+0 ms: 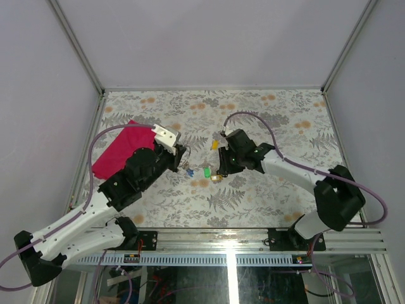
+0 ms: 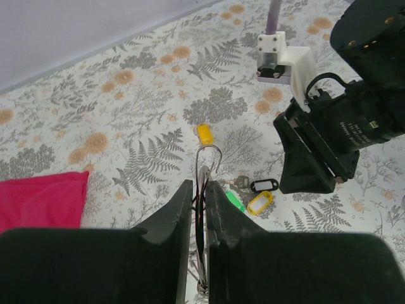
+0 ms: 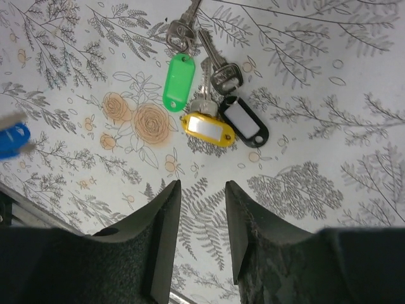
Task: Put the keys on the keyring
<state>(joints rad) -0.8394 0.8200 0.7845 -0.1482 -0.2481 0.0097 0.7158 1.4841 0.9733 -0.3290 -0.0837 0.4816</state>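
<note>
My left gripper (image 2: 201, 190) is shut on the keyring (image 2: 208, 158), a thin silver wire loop that sticks out past the fingertips. In the top view the left gripper (image 1: 184, 159) sits at the table's middle, with a blue tag (image 1: 190, 171) just beside it. A bunch of keys (image 3: 221, 73) lies flat with a green tag (image 3: 178, 81), a yellow tag (image 3: 207, 128) and a black tag (image 3: 243, 120). My right gripper (image 3: 201, 189) is open and empty, hovering just short of this bunch. The bunch also shows in the left wrist view (image 2: 260, 202).
A red cloth (image 1: 117, 152) lies at the left, behind the left arm. A separate small yellow tag (image 2: 204, 133) lies beyond the keyring. The blue tag (image 3: 12, 139) shows blurred at the left edge of the right wrist view. Grey walls enclose the flowered tabletop (image 1: 272, 196).
</note>
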